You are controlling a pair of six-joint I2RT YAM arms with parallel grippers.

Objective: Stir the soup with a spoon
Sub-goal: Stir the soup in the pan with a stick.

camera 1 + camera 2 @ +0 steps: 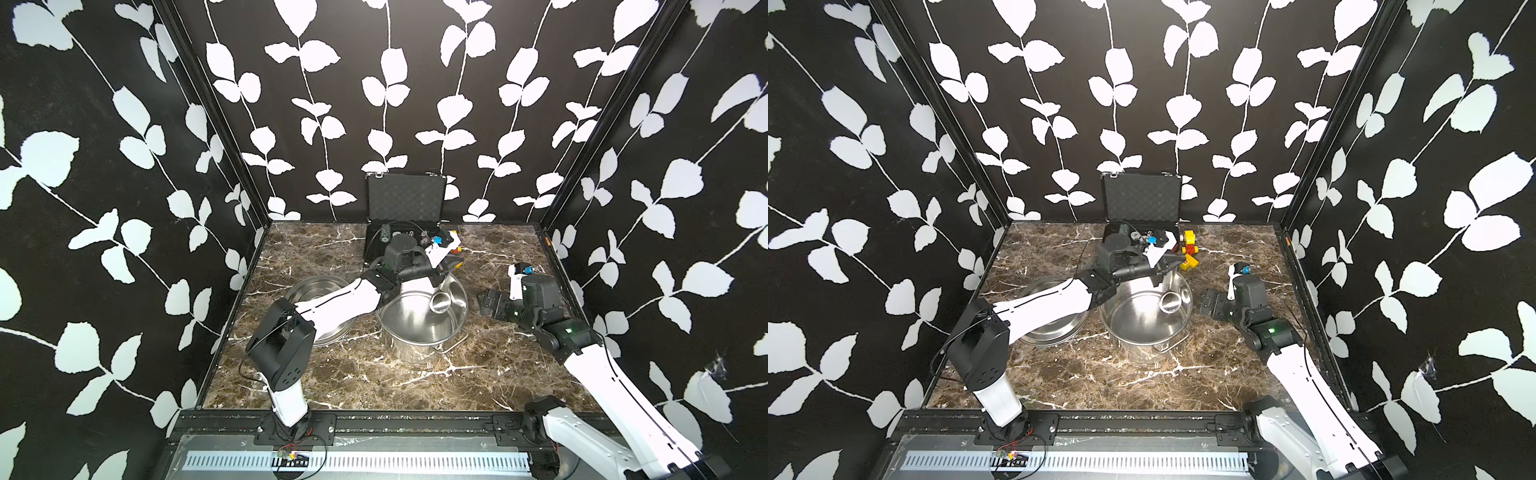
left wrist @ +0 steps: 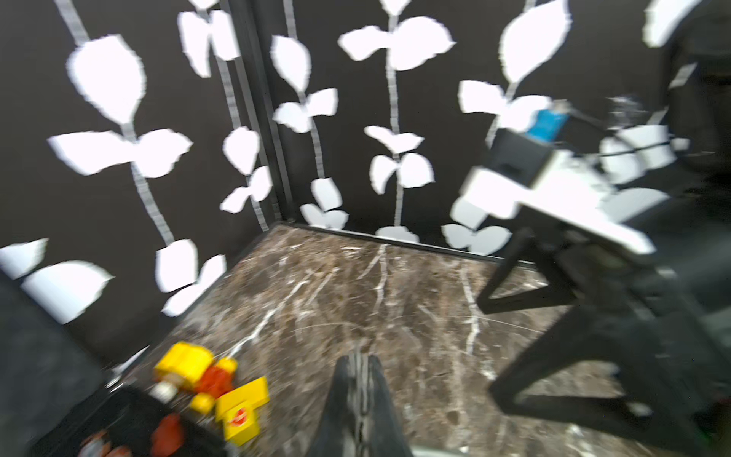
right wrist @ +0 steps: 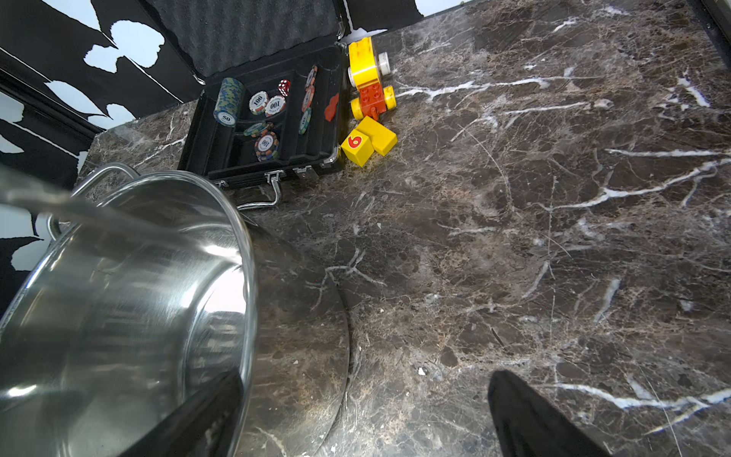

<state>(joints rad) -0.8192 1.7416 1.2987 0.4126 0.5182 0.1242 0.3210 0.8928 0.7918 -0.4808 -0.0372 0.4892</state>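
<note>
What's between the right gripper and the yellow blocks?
Nothing: bare marble tabletop runs from the right gripper to the yellow blocks, shown in the right wrist view.

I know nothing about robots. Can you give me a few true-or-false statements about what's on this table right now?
1. The lid sits on the pot. False: it lies on the table beside the pot.
2. The right gripper is open and empty. True.
3. The black case is shut. False: it stands open, with poker chips inside.
4. The round end of the spoon is inside the pot. True.
</note>
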